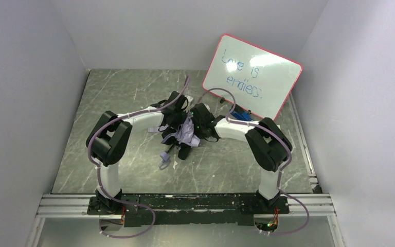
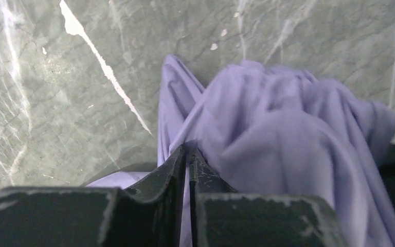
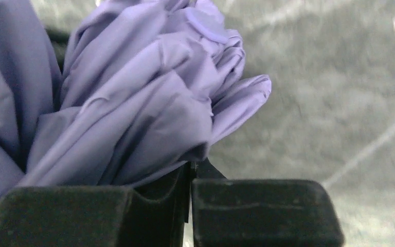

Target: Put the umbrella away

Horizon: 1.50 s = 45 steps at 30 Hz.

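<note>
The umbrella (image 1: 185, 132) is a crumpled bundle of lavender fabric with black parts, in the middle of the table between my two grippers. A pale lilac piece (image 1: 163, 158) trails toward the near side. My left gripper (image 1: 174, 119) is on its left side. In the left wrist view the gripper (image 2: 189, 149) is shut on a fold of the umbrella fabric (image 2: 288, 128), and lavender cloth shows between the jaws. My right gripper (image 1: 201, 126) is on the right side. In the right wrist view it (image 3: 191, 165) is shut on the edge of the bunched fabric (image 3: 144, 92).
A whiteboard (image 1: 252, 76) with a red rim and blue writing leans at the back right. A small blue object (image 1: 241, 114) lies at its foot behind the right arm. White walls (image 1: 25, 103) enclose the green marbled table (image 1: 133, 92) on three sides.
</note>
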{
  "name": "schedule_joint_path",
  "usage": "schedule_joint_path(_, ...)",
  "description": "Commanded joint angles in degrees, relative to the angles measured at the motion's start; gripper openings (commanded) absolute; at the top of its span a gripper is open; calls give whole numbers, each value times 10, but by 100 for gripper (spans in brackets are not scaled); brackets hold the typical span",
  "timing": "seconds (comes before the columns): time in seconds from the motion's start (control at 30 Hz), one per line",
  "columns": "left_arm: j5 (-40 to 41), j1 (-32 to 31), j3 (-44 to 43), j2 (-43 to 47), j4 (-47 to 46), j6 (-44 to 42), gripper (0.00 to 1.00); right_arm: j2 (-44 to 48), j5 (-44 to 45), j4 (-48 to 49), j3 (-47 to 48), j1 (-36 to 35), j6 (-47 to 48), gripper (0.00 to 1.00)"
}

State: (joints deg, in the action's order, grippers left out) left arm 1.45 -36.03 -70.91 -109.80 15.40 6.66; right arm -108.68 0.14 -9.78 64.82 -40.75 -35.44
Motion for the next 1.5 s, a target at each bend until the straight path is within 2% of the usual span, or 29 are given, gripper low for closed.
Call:
schedule_joint_path(0.0, 6, -30, -46, 22, 24, 9, 20, 57, 48, -8, -55, -25, -19, 9)
schedule_joint_path(0.13, 57, -7, -68, 54, 41, 8, 34, 103, 110, -54, -80, -20, -3, 17)
schedule_joint_path(0.33, 119, 44, -79, 126, 67, 17, 41, 190, 176, -128, -95, 1, 32, 23)
schedule_joint_path(0.4, 146, 56, -71, 159, 83, 27, 37, 220, 190, -144, -97, 24, 47, 24)
schedule_joint_path(0.57, 187, 69, -20, 250, 153, 94, 9, 249, 142, -122, -87, 111, 80, 25)
schedule_joint_path(0.63, 189, 69, 15, 290, 190, 126, 5, 221, 117, -110, -58, 122, 99, 25)
schedule_joint_path(0.83, 156, 62, 122, 406, 269, 232, 5, 82, 71, -92, 62, 124, 144, 24)
schedule_joint_path(1.03, 167, 14, 224, 478, 326, 328, 5, -53, 36, -105, 180, 131, 169, 22)
schedule_joint_path(1.13, 158, -21, 251, 485, 314, 359, 5, -95, 17, -124, 221, 132, 189, 22)
schedule_joint_path(1.3, 123, -59, 289, 448, 264, 406, 5, -132, -50, -138, 251, 131, 212, 21)
schedule_joint_path(1.47, 121, -65, 339, 411, 193, 412, 5, -153, -80, -146, 256, 132, 233, 21)
